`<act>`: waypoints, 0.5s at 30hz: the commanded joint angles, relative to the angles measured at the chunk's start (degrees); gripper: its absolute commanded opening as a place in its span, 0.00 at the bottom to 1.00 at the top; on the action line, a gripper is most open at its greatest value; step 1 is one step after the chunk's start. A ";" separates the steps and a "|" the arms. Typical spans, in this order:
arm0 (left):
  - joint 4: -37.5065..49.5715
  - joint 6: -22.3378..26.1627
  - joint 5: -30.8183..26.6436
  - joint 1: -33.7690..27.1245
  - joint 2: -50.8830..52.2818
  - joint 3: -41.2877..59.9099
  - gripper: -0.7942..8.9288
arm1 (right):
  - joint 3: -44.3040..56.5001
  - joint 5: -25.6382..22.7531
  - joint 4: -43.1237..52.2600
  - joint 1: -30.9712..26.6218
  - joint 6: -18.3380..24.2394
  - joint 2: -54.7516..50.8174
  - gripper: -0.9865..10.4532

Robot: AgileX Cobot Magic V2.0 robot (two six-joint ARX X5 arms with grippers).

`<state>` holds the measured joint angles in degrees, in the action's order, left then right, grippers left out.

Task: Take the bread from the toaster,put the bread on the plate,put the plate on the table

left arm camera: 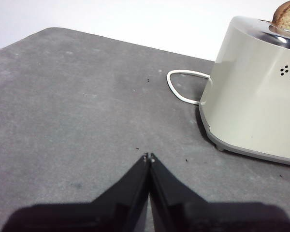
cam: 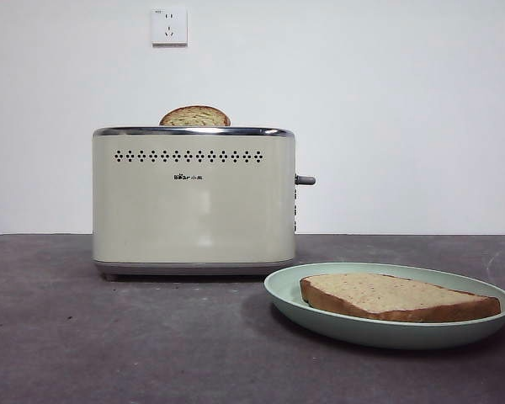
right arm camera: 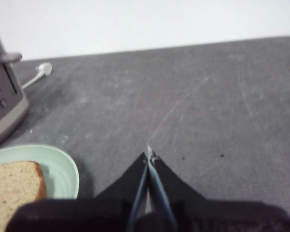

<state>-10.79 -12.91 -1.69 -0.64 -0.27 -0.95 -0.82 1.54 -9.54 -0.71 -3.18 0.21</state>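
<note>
The bread (cam: 400, 296), a large pale tan slice with brown crust, lies flat on the mint-green plate (cam: 320, 316), which rests on the dark grey table (cam: 109, 345) in front of and to the right of the cream toaster (cam: 194, 202). Bread (right arm camera: 12, 191) and plate (right arm camera: 63, 169) also show in the right wrist view. My right gripper (right arm camera: 149, 157) is shut and empty, low over the table beside the plate. My left gripper (left arm camera: 149, 157) is shut and empty, over the table on the toaster's (left arm camera: 256, 96) far side from the plate. Neither gripper shows in the front view.
A smaller, darker dome-topped slice (cam: 194, 116) stands in the toaster's slot, and shows in the left wrist view (left arm camera: 287, 15). The toaster's grey lever (cam: 305, 179) sticks out toward the plate. A white cord (left arm camera: 181, 89) loops on the table behind the toaster. A wall socket (cam: 169, 26) is behind.
</note>
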 commanded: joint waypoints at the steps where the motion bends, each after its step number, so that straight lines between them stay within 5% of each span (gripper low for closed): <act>1: 0.37 0.72 0.31 -0.20 0.09 0.72 0.08 | 0.52 0.72 -1.09 0.00 1.16 -0.13 0.09; 15: 0.42 0.72 0.31 -0.20 0.07 0.72 0.08 | 0.52 1.09 -0.81 0.00 1.70 -0.11 0.09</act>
<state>-10.81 -12.91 -1.52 -0.64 -0.27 -0.95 -0.86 2.52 -9.78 -0.71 -1.89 0.23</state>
